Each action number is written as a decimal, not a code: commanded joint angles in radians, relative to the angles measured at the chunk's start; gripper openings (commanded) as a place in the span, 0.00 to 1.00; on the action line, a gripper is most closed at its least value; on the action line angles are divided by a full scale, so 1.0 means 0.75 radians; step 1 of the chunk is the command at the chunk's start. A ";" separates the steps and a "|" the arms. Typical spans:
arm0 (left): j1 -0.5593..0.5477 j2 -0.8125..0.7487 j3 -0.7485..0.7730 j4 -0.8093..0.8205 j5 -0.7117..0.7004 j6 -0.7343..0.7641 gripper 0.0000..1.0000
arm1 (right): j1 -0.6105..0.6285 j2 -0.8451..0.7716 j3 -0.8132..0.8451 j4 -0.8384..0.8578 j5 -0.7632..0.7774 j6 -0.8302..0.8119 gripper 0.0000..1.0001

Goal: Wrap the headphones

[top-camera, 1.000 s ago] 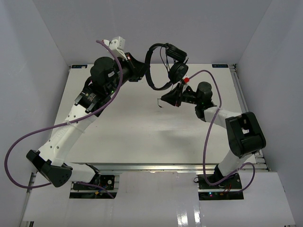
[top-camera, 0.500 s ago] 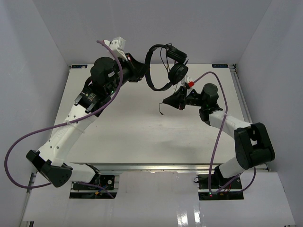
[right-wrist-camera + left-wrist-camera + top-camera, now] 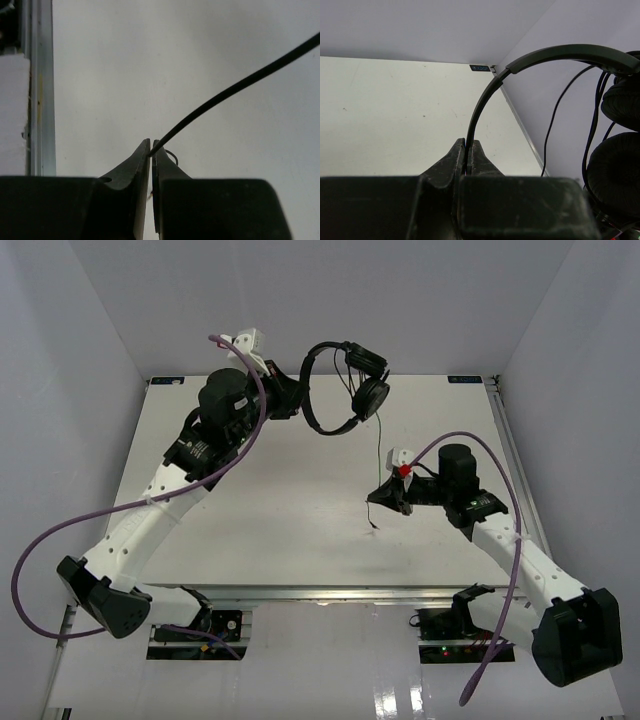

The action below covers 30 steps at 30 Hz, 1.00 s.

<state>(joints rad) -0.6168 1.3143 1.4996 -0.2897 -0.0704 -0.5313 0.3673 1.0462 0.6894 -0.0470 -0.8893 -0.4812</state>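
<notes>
The black headphones (image 3: 340, 390) hang in the air above the table's far edge. My left gripper (image 3: 296, 398) is shut on the thin headband (image 3: 485, 100), with both earcups (image 3: 615, 165) at the right of the left wrist view. The thin black cable (image 3: 380, 445) runs down from the earcups to my right gripper (image 3: 376, 496), which is shut on the cable (image 3: 235, 87) near its end. The cable looks stretched nearly straight. Its short loose tail (image 3: 370, 520) hangs below the right gripper over the table.
The white table (image 3: 260, 500) has a metal rail (image 3: 505, 440) along its right edge. Grey walls close in the back and both sides. Purple robot cables (image 3: 60, 530) loop beside each arm.
My right gripper has moved toward the near right, away from the headphones, drawing the cable out longer and straighter. My left gripper has kept the headphones nearly in place.
</notes>
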 commanded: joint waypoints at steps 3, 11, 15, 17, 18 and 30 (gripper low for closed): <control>0.017 0.133 0.085 0.029 -0.087 -0.005 0.00 | 0.048 -0.083 0.156 -0.612 0.429 -0.351 0.08; 0.021 0.393 0.270 -0.002 -0.118 0.031 0.00 | 0.077 -0.070 0.343 -0.859 0.793 -0.551 0.08; 0.019 0.504 0.329 -0.029 -0.121 0.048 0.00 | 0.079 -0.055 0.421 -0.899 0.887 -0.601 0.08; 0.021 0.577 0.338 -0.029 -0.112 0.050 0.00 | 0.080 -0.050 0.438 -0.905 0.919 -0.627 0.08; 0.020 0.601 0.339 -0.028 -0.103 0.047 0.00 | 0.083 -0.043 0.442 -0.913 0.920 -0.632 0.08; 0.021 0.694 0.348 0.044 0.005 -0.100 0.00 | 0.201 -0.022 0.276 -1.062 0.742 -0.684 0.08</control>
<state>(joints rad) -0.6048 1.8756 1.7065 -0.3292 -0.1094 -0.5433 0.4922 1.0367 0.9219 -0.7755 -0.2742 -0.9537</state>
